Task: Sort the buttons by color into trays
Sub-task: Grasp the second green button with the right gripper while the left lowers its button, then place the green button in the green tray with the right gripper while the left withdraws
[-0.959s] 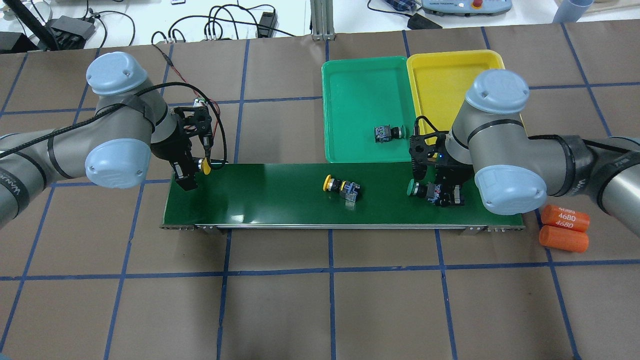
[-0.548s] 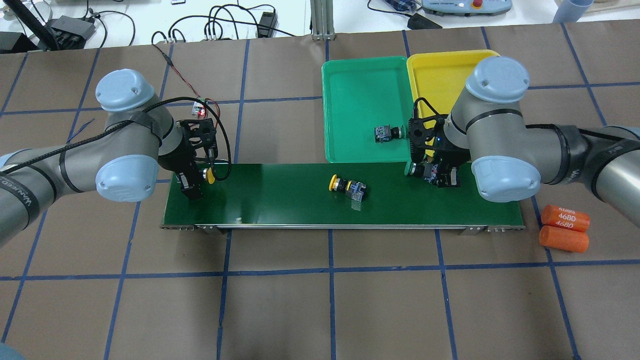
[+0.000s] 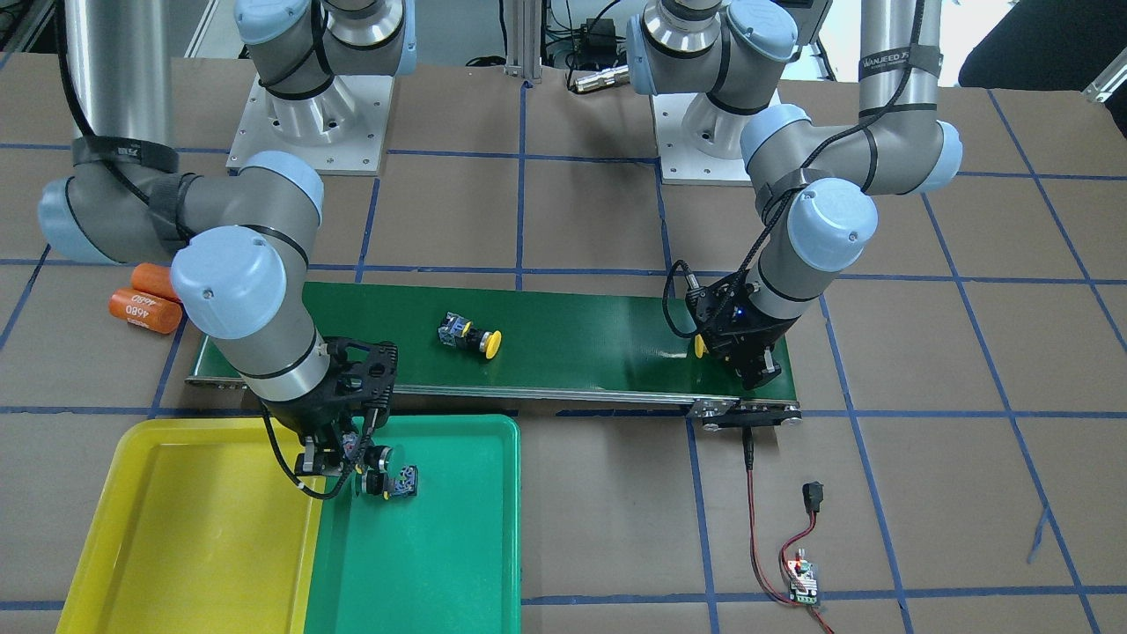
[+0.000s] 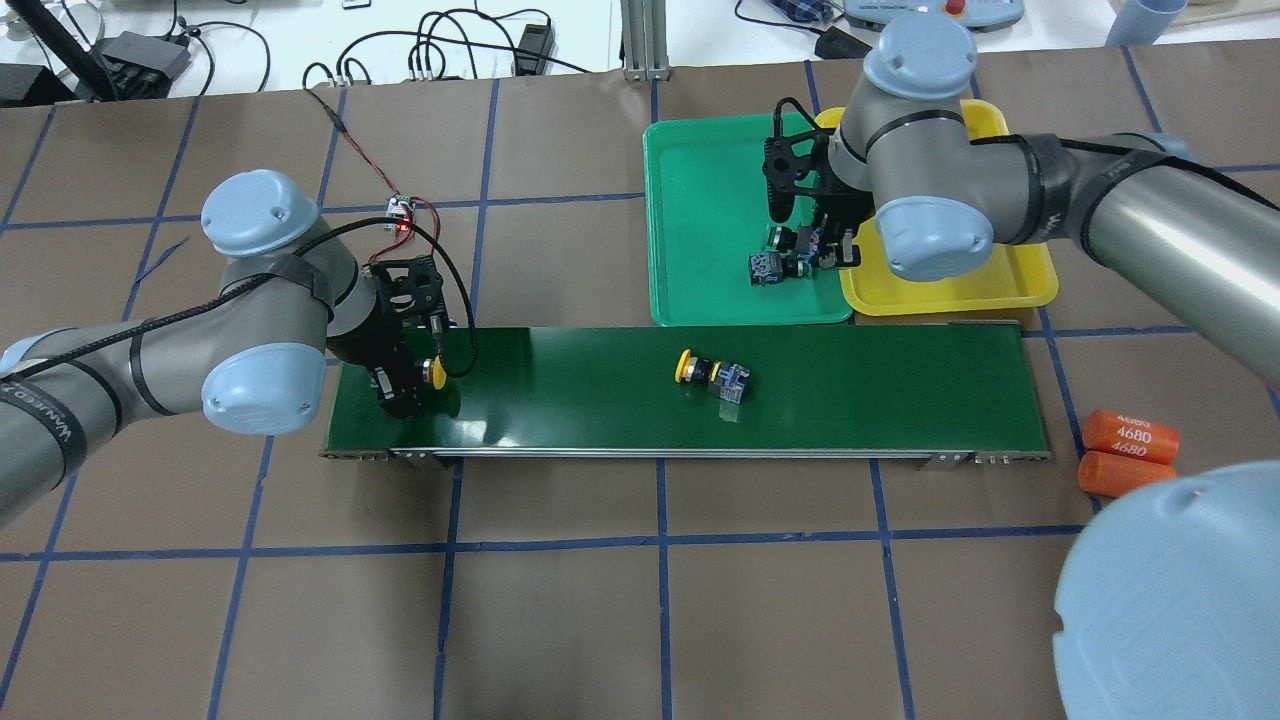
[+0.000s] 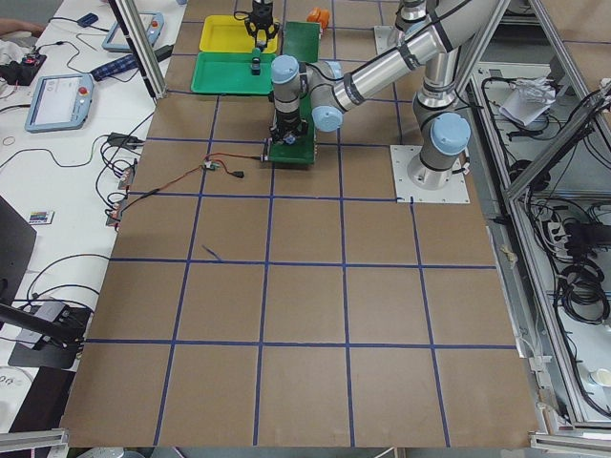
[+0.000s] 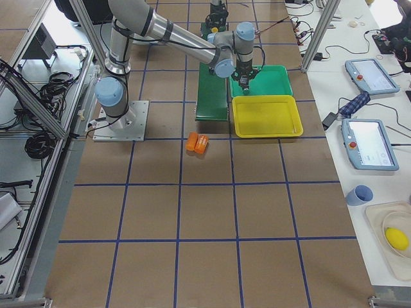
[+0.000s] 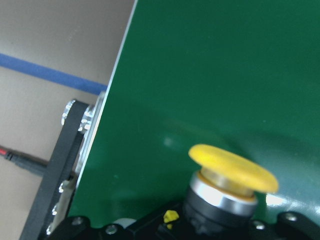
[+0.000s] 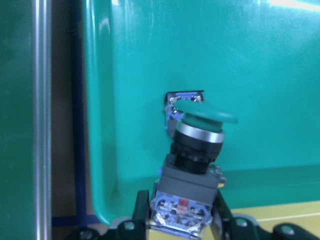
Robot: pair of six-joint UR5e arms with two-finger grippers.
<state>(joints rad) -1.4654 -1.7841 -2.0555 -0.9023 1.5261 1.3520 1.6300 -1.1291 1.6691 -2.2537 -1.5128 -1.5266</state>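
Observation:
My right gripper [image 4: 818, 248] is shut on a green button [image 8: 197, 145] and holds it just above the green tray [image 4: 700, 190], near the tray's corner beside the yellow tray [image 4: 950, 290]. Another button [image 4: 764, 268] lies in the green tray right beside it. At the far left end of the belt, my left gripper [image 4: 412, 380] is opening to let go of a yellow button [image 7: 232, 170], cap pointing right. A loose yellow button [image 4: 710, 373] lies on its side mid-belt. The yellow tray shows nothing inside where my right arm does not cover it.
The dark green conveyor belt [image 4: 880, 390] runs across the table in front of the trays. Two orange cylinders [image 4: 1130, 450] lie off its right end. A small circuit board with red and black wires [image 4: 400, 210] sits behind the left arm.
My right gripper lifted the green button off the belt and carried it back over the green tray. The left gripper moved slightly forward with its yellow button. The loose yellow button drifted right.

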